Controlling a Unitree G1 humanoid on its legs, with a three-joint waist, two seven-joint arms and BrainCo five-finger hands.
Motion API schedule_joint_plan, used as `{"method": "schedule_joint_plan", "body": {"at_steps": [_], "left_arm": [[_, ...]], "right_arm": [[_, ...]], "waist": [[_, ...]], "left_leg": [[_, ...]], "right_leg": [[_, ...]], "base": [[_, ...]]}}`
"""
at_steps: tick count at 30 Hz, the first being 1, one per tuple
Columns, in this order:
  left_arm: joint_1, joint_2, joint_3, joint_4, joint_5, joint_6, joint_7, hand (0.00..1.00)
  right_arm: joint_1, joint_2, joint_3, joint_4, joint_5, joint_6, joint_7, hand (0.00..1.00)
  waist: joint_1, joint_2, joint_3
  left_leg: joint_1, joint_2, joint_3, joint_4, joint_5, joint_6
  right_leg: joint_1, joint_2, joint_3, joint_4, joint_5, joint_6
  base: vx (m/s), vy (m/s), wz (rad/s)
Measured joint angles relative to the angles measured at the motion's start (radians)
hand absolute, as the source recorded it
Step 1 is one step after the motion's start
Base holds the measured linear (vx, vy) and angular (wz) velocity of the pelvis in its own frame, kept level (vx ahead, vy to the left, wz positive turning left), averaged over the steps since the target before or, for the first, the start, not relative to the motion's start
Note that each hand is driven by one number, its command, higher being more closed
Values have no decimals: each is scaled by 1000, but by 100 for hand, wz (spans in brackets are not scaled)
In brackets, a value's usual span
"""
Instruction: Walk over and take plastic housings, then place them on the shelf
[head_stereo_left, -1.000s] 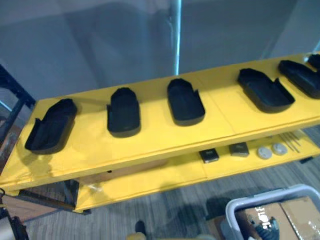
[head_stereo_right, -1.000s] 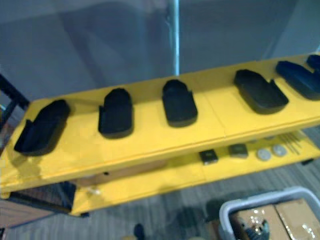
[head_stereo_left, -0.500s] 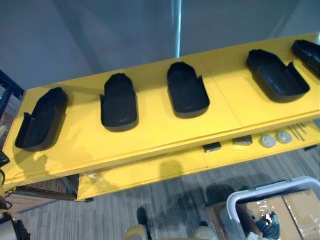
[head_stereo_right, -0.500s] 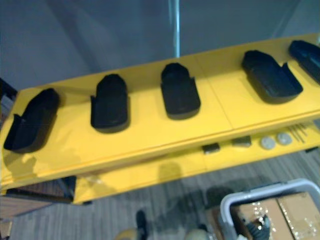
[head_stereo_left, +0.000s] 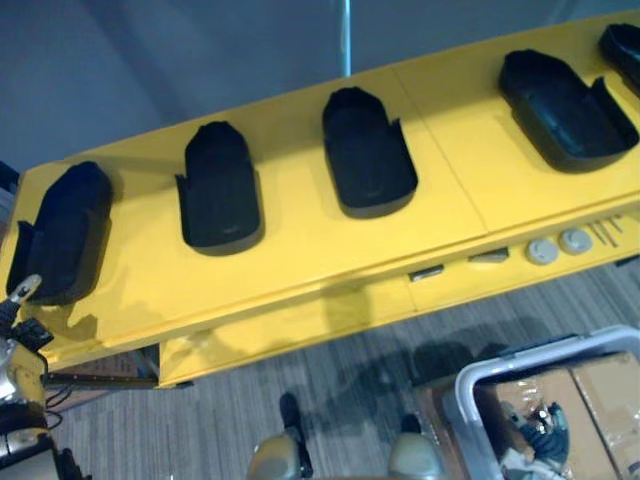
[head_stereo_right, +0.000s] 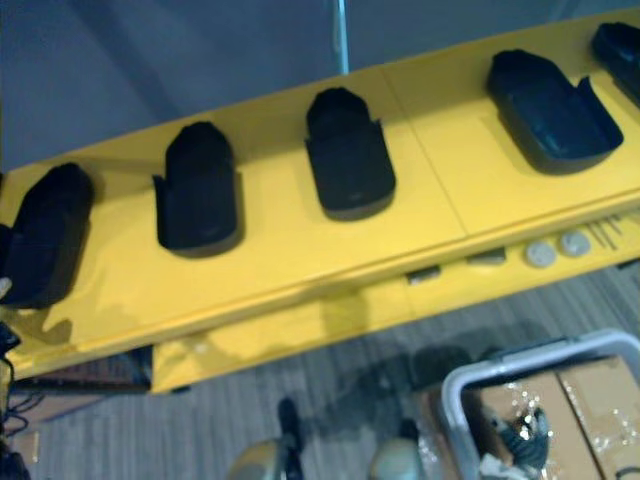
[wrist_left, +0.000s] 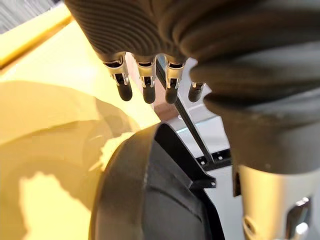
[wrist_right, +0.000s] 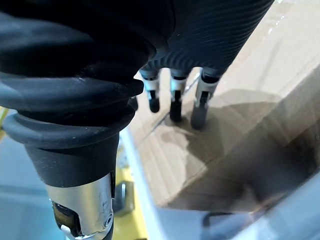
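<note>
Housings (head_stereo_left: 218, 190) are laid in a row on the yellow shelf (head_stereo_left: 300, 270); left hand (wrist_left: 147, 82) is held slack-fingered, empty, over the leftmost housing (wrist_left: 150, 200); stiff shells (judged light, slick) are best gripped across side walls; right hand (wrist_right: 175, 97) is held loose-fingered above cardboard (wrist_right: 260, 60).

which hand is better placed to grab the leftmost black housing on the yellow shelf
Left. The left hand hangs open close by the leftmost housing on the shelf; the right hand is over a cardboard box.
</note>
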Motion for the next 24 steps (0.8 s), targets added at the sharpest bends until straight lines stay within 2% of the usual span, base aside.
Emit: {"method": "schedule_joint_plan", "body": {"at_steps": [7,11,18,24], "left_arm": [[0,-34,1,-3,0,-1,-5,0],[12,-51,1,-57,0,-5,-47,0],[58,-78,-2,-87,-7,-6,-85,0],[73,-88,-2,-100,-8,-8,-105,0]], "right_arm": [[-1,-1,14,-18,-1,1,7,0],[0,-5,14,-24,-9,3,16,0],[1,-30,6,-61,-23,4,37,0],[1,-32,-5,-61,-25,4,42,0]], "waist": [[10,-2,3],[15,1,4],[15,22,24],[16,24,25]], "left_leg": [[2,0,2,0,0,0],[6,-2,4,0,0,0],[18,-2,9,0,0,0],[17,-3,9,0,0,0]], "right_leg": [[0,-1,0,4,0,0],[-1,-4,0,13,-6,3],[-8,-8,3,44,-24,5],[-7,-9,2,42,-24,5]], "base": [[0,0,0],[0,0,0],[-17,-1,-2],[0,0,0]]}}
